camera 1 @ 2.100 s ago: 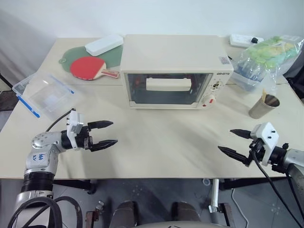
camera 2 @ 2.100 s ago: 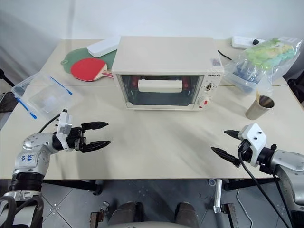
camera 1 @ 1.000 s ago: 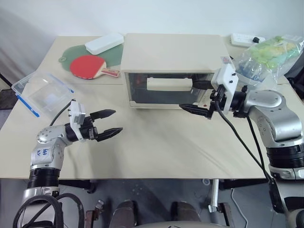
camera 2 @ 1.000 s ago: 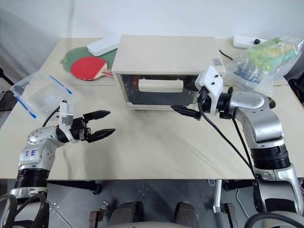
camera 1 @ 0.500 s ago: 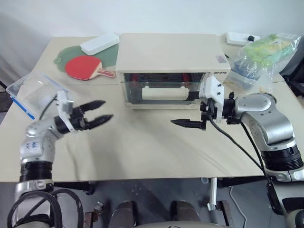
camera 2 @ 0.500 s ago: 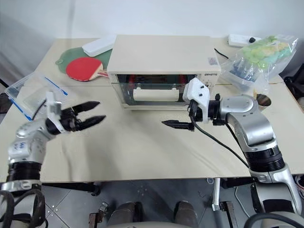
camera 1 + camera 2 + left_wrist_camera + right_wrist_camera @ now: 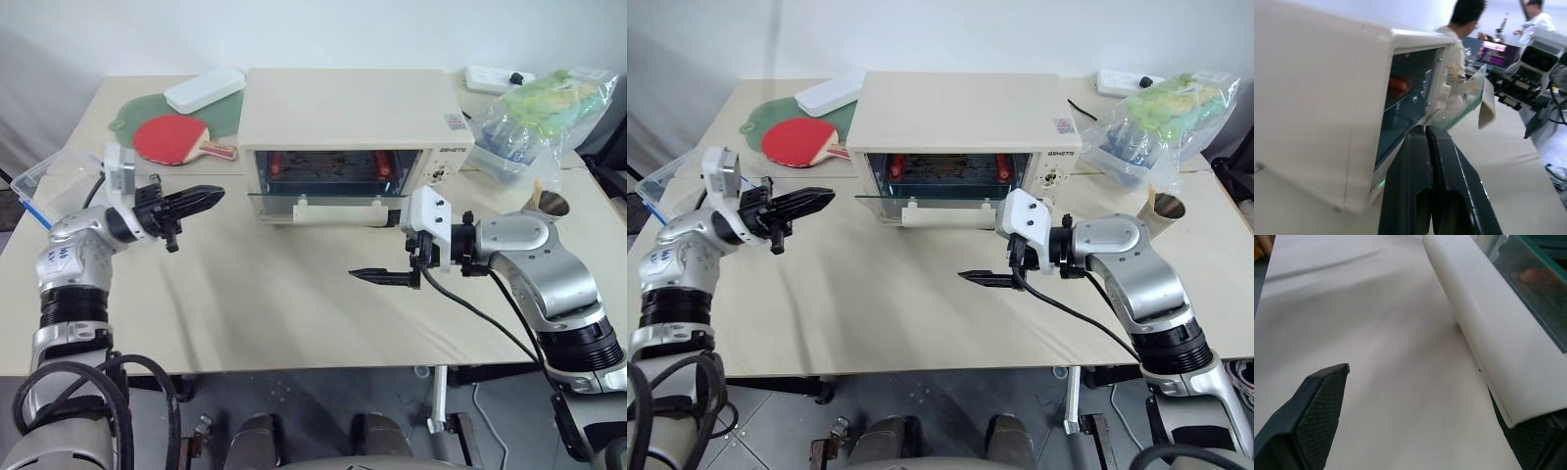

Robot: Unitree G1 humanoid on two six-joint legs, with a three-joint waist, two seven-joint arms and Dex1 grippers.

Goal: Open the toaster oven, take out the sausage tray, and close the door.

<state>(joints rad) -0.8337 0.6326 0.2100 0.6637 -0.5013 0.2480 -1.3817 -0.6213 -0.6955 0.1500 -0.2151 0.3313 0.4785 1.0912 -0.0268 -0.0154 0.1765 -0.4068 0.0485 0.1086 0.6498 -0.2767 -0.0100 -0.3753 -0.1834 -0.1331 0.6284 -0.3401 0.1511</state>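
A: Right gripper (image 7: 1004, 262) spread wide around the door (image 7: 940, 201) handle, door half down. Tray (image 7: 942, 168) sits inside the oven (image 7: 960, 113), beyond it.
B: Left gripper (image 7: 813, 201) shut, empty. Ease the door flat first.

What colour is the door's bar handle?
Cream-white, matching the toaster oven. The bar handle shows best in the right wrist view.

Left arm: raised over the tabletop's left edge, forearm reaching inward; left gripper (image 7: 201, 199) with both black fingers (image 7: 1442, 161) pressed together, empty.

Right arm: bent at the elbow over the right half of the tabletop, wrist turned inward; right gripper (image 7: 390, 248) with fingers spread wide, empty.
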